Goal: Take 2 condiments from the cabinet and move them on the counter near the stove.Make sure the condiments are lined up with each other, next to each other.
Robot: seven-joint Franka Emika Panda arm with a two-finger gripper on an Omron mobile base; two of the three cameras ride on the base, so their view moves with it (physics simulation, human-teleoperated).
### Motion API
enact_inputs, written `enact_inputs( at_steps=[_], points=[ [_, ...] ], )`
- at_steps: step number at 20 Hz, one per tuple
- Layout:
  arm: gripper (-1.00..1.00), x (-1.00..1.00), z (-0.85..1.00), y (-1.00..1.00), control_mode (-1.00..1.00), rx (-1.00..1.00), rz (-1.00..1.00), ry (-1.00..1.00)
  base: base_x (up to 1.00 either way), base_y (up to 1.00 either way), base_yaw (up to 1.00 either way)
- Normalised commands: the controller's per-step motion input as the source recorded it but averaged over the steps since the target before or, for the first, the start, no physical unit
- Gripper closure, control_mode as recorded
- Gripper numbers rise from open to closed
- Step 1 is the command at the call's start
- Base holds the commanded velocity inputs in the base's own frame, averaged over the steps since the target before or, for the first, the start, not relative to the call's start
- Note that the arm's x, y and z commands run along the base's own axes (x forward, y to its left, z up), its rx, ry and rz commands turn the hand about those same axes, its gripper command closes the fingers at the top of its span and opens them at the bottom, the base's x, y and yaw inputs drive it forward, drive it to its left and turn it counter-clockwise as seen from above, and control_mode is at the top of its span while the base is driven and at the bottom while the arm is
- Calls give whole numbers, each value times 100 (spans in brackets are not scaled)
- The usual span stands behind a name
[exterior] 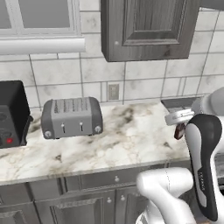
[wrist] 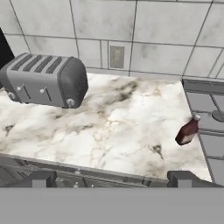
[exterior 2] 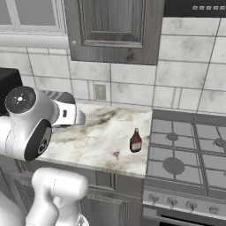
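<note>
Toaster (exterior: 72, 117) left on counter (exterior 2: 106, 137), dark bottle (exterior 2: 136, 141) beside stove (exterior 2: 190, 154)

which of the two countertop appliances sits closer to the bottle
The silver toaster: it stands on the counter between the black toaster oven and the dark red-brown bottle beside the stove.

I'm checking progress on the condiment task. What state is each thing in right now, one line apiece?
Squat dark red-brown bottle: upright on the white marble-look counter, beside the dark grey stove.
Grey wood-grain wall cabinet: door shut.
Silver toaster: slots empty.
Claw: open, holding nothing.
</note>
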Motion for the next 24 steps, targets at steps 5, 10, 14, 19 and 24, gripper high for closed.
enact_inputs(
  at_steps=[5, 10, 14, 19, 24],
  points=[
    [-100, 0, 0, 0, 100, 0, 0, 0, -88, 27, 18],
    [-100, 0, 0, 0, 100, 0, 0, 0, -55, 65, 16],
    [-100, 0, 0, 0, 100, 0, 0, 0, -14, 100, 25],
    [-100, 0, 0, 0, 100, 0, 0, 0, -13, 98, 37],
    [-100, 0, 0, 0, 100, 0, 0, 0, -1, 100, 32]
  ],
)
